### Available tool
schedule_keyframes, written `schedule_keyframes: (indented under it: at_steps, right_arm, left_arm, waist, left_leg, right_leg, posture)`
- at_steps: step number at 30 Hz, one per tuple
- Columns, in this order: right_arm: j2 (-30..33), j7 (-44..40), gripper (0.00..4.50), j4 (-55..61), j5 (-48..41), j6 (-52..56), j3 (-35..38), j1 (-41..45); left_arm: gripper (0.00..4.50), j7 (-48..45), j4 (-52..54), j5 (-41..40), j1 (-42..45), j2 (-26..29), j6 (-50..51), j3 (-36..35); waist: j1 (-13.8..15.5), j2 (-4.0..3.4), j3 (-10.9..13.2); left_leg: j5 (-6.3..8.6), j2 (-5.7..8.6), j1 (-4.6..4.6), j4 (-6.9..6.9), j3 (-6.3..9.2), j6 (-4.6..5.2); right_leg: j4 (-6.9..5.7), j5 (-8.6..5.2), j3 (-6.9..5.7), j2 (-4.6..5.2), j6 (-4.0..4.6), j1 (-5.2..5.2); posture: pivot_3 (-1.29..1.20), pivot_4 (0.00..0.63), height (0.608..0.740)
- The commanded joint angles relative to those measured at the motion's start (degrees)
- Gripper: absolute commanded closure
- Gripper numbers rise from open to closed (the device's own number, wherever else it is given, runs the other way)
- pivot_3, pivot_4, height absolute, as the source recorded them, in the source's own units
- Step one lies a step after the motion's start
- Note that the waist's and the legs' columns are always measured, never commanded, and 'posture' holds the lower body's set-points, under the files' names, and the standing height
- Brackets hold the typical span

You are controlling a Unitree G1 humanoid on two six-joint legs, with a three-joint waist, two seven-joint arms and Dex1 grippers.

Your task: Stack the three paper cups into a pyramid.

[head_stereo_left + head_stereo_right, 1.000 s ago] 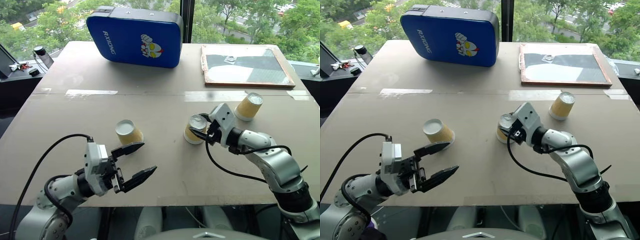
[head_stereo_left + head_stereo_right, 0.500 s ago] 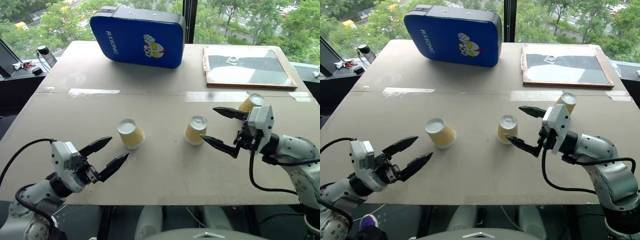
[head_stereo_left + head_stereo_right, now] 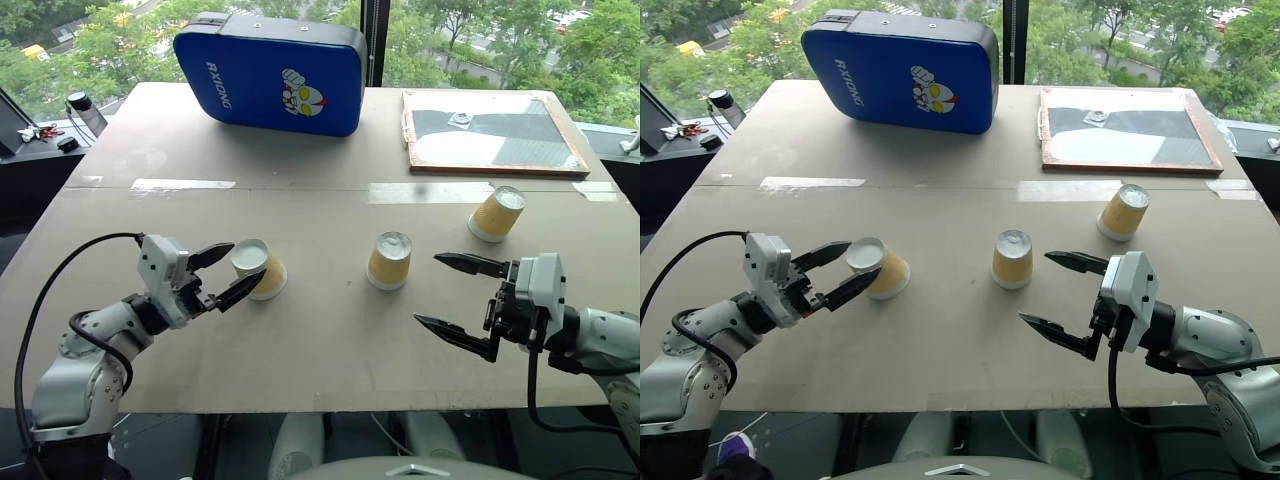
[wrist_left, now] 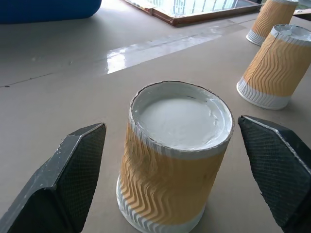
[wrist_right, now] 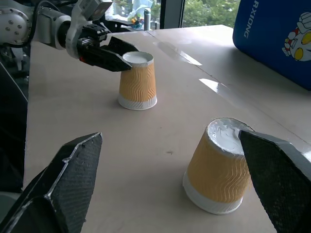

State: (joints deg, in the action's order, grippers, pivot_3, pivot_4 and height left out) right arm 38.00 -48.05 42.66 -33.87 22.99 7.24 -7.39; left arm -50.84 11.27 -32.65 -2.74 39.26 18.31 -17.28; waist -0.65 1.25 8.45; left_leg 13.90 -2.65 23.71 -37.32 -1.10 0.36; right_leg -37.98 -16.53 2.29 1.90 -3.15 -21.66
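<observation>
Three paper cups stand upside down on the table, apart from one another: a left cup (image 3: 258,268), a middle cup (image 3: 388,260) and a right cup (image 3: 497,213), each yellow and ribbed with a white base up. My left gripper (image 3: 248,261) is open and straddles the left cup (image 4: 175,160); both fingers (image 4: 73,179) stand clear of its sides. My right gripper (image 3: 427,289) is open wide, near the table's front edge, a little right of the middle cup (image 5: 216,170), with nothing between its fingers.
A blue pad (image 3: 270,72) leans at the back of the table. A wood-framed board (image 3: 490,130) lies at the back right. Tape strips (image 3: 183,184) cross the tabletop behind the cups. Small items (image 3: 80,105) sit off the far left corner.
My left gripper moved forward until its fingers flank the left cup, and they narrowed a little. My right gripper let go of the middle cup, opened wide and drew back toward the front edge.
</observation>
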Motion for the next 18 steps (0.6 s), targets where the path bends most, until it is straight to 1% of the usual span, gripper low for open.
schedule_keyframes:
  at_steps: [1, 3, 5, 8, 10, 15, 18]
  right_arm:
    - [-0.1, 1.3, 0.00, 2.9, 0.6, -2.4, 1.4, -1.6]
    - [-0.1, 1.8, 0.00, 3.3, 1.0, -2.7, 1.5, -2.5]
    - [-0.2, 2.5, 0.00, 3.6, 1.0, -2.9, 1.9, -3.2]
    - [-0.3, 3.6, 0.00, 4.1, 1.7, -3.3, 2.4, -4.6]
    - [-0.4, 4.4, 0.00, 4.7, 2.1, -3.6, 2.5, -5.6]
    - [-0.6, 6.1, 0.00, 5.7, 2.8, -3.8, 3.1, -7.5]
    - [-0.7, 6.8, 0.00, 6.6, 3.2, -4.4, 5.0, -10.3]
  left_arm:
    - [1.39, -1.3, -1.2, 1.4, 2.0, 0.3, -1.5, 1.3]
    - [2.11, -2.2, -2.2, 1.7, 2.9, 0.5, -1.9, 1.8]
    - [2.11, -3.4, -3.3, 1.5, 4.5, 0.4, -2.3, 2.1]
    - [2.11, -6.4, -3.3, -1.0, 8.1, 0.1, -0.4, 3.7]
    - [2.11, -7.7, -3.3, -1.8, 11.2, -0.7, 1.0, 5.9]
    - [2.11, -10.2, -6.7, 0.4, 17.2, -3.1, 0.3, 11.0]
    - [2.11, -11.3, -9.4, 1.7, 20.7, -5.1, -0.3, 14.0]
  waist:
    - [0.0, 0.00, 0.0]
    - [0.0, -0.01, 0.0]
    - [0.0, 0.00, 0.0]
    - [0.3, 0.00, 0.0]
    - [0.4, 0.00, 0.0]
    - [0.4, 0.01, 0.0]
    - [0.2, 0.01, 0.0]
  left_leg:
    - [0.00, 0.00, -0.01, 0.00, 0.00, 0.00]
    - [0.00, 0.00, -0.01, 0.00, -0.01, 0.00]
    - [0.00, 0.00, -0.01, 0.00, -0.01, 0.00]
    - [0.00, 0.00, 0.01, -0.02, 0.00, 0.00]
    - [0.00, 0.02, 0.02, -0.02, 0.00, 0.00]
    - [0.00, 0.05, 0.02, -0.05, -0.01, 0.00]
    - [0.00, 0.05, 0.02, -0.05, -0.01, 0.00]
  right_leg:
    - [0.00, 0.00, 0.00, 0.00, 0.00, 0.00]
    - [0.00, 0.00, 0.01, 0.01, 0.00, 0.01]
    - [0.00, 0.00, 0.01, 0.01, 0.00, 0.01]
    - [-0.01, 0.00, -0.04, 0.01, 0.00, 0.00]
    - [-0.01, 0.00, -0.05, 0.02, 0.00, 0.01]
    - [-0.01, 0.01, -0.01, 0.02, -0.01, 0.02]
    - [-0.02, 0.01, -0.01, 0.00, -0.01, 0.02]
  posture:
    - [0.00, 0.150, 0.740]
    - [0.00, 0.150, 0.740]
    - [0.00, 0.150, 0.740]
    - [0.00, 0.150, 0.740]
    - [0.00, 0.150, 0.740]
    - [0.00, 0.150, 0.740]
    - [0.00, 0.150, 0.740]
